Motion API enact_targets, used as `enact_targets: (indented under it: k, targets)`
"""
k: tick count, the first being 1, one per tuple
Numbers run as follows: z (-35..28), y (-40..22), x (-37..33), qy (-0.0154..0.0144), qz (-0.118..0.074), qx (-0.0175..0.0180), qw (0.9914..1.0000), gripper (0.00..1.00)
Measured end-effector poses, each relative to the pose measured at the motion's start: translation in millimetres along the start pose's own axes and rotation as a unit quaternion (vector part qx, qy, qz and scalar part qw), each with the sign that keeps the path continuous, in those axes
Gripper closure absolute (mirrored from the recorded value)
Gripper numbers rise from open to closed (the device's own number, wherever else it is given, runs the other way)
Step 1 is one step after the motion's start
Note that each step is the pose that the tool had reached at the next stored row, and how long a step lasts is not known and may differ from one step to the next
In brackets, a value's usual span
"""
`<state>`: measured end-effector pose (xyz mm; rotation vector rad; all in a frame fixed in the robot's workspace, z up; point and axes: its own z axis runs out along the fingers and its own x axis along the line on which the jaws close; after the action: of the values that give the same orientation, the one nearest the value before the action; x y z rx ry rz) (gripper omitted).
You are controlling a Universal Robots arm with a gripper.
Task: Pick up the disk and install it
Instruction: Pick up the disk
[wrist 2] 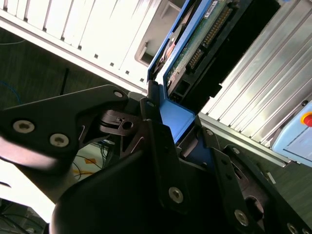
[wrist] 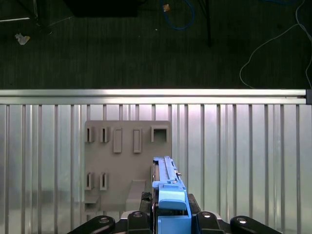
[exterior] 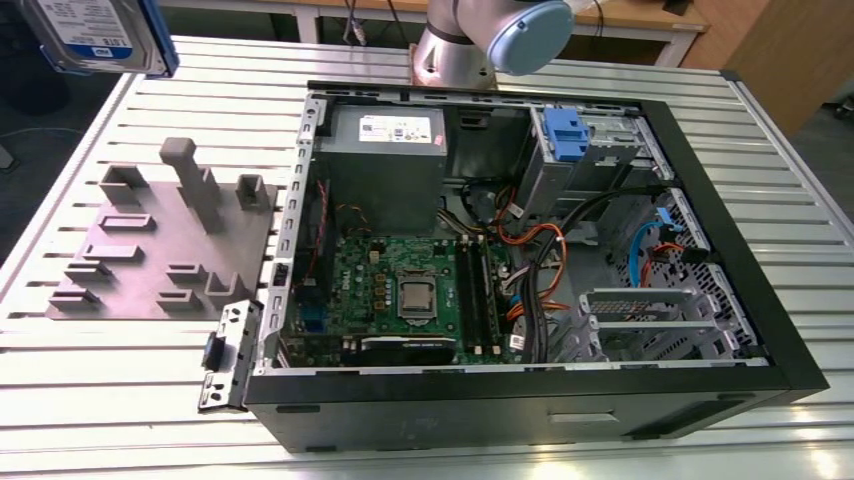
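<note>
The disk (exterior: 94,35), silver with a white-and-blue label and a blue bracket, hangs high above the table's far corner on the exterior view's left. In the first wrist view the disk (wrist: 167,187) stands edge-on between my black fingers (wrist: 139,219), over the grey fixture plate (wrist: 126,156). The second wrist view looks along its circuit-board underside (wrist 2: 204,39) and blue bracket (wrist 2: 173,117). My gripper (wrist 2: 178,129) is shut on the disk. The open computer case (exterior: 747,260) lies on the table to the exterior view's right of the disk.
The grey fixture plate (exterior: 160,240) with upright posts sits beside the case. Inside the case are a grey power-supply box (exterior: 387,150), the motherboard (exterior: 400,290), cables, a blue latch (exterior: 567,135) and a metal drive cage (exterior: 647,315). The arm's base (exterior: 467,45) stands behind the case.
</note>
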<state>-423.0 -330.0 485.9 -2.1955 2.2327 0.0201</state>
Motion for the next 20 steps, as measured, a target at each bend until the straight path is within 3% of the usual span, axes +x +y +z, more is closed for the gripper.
enact_targets:
  k: [20]
  targets:
    - [0.0, -5.1, -0.1, 0.0000, 0.000, 0.0000, 1.00000, 0.64]
